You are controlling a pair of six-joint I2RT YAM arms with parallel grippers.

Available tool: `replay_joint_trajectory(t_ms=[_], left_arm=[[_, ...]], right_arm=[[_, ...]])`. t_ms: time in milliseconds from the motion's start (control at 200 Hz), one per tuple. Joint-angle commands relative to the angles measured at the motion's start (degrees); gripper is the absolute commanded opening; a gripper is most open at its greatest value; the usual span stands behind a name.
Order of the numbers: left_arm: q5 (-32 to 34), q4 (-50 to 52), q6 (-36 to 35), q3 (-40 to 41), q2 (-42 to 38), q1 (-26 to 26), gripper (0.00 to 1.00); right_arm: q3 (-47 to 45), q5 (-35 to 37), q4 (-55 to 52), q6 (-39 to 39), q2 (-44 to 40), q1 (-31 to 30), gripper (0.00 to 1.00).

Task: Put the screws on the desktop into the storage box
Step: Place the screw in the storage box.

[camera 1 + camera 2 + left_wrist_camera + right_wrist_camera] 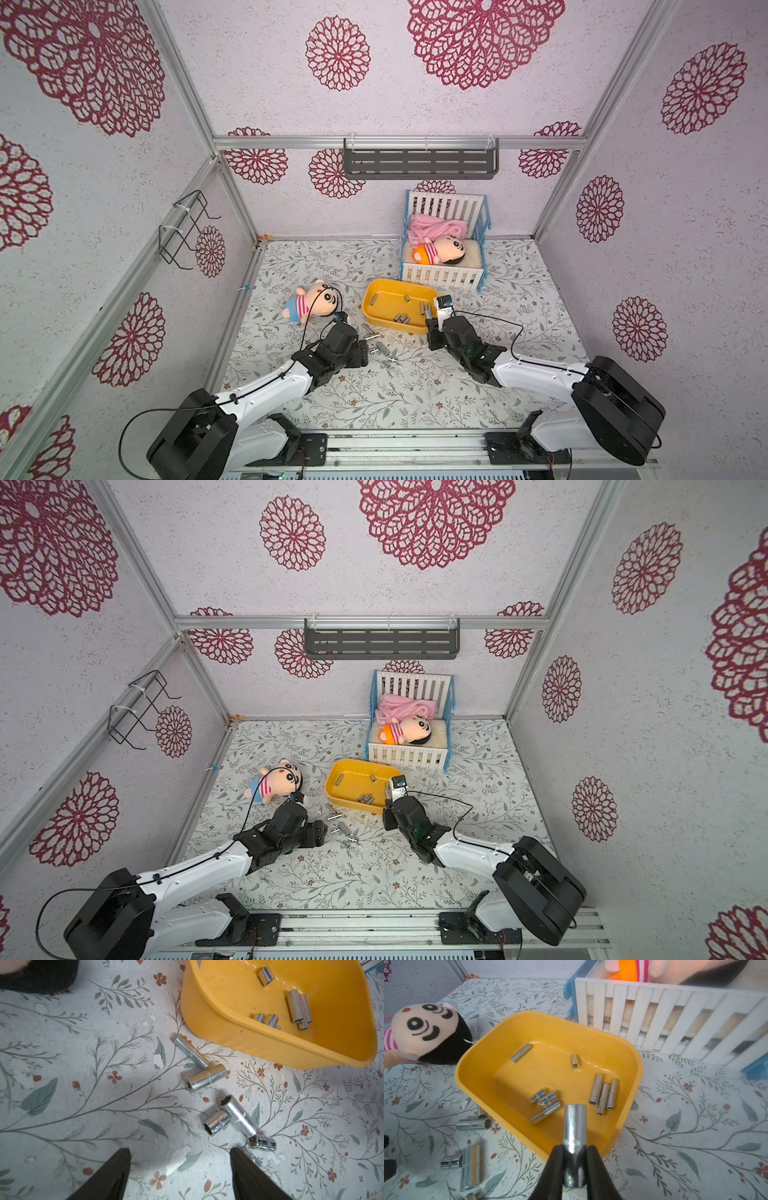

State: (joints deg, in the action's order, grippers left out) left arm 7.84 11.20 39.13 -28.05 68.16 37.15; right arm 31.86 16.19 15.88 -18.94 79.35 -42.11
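Delivery step in hand. The right claw [574, 1148] is gripping one held screw [575, 1124], a smooth chromed cylinder with a hollow end, and is poising it over the near rim of the storage box [477, 1068], a shallow yellow plastic tub with rounded corners. Stored screws [602, 1093] are lying inside on its floor. The left claw [179, 1150] is standing open and empty above the vine-printed worktop [83, 1064], near several loose screws [205, 1079]. Judged next move: releasing over the tub floor, since the round bodies are likely to roll.

Yellow storage box [481, 1082], silvery screw [574, 1060]
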Motion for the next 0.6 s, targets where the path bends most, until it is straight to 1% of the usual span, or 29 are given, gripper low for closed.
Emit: replay_joint_trajectory(t_ms=[0,280,310,405,595], left_arm=[[0.20,-0.25,-0.26,-1.47,0.54,0.47,0.81],[-0.40,-0.14,-0.24,-1.96,1.54,0.82,0.81],[-0.45,-0.19,-0.29,-2.05,1.54,0.82,0.80],[-0.49,-0.22,-0.27,-2.07,1.37,1.00,0.81],[-0.45,-0.21,-0.26,-1.95,1.17,1.17,0.81]], right_arm=[[2.58,-1.61,0.91,-1.01,0.77,0.44,0.00],[5.89,-2.61,-2.16,-1.98,5.16,0.63,0.07],[6.14,-2.71,-2.40,-1.91,5.51,0.62,0.10],[6.22,-3.17,-2.56,-2.24,5.73,0.62,0.26],[5.33,-3.60,-1.92,-2.30,4.38,0.62,0.46]])
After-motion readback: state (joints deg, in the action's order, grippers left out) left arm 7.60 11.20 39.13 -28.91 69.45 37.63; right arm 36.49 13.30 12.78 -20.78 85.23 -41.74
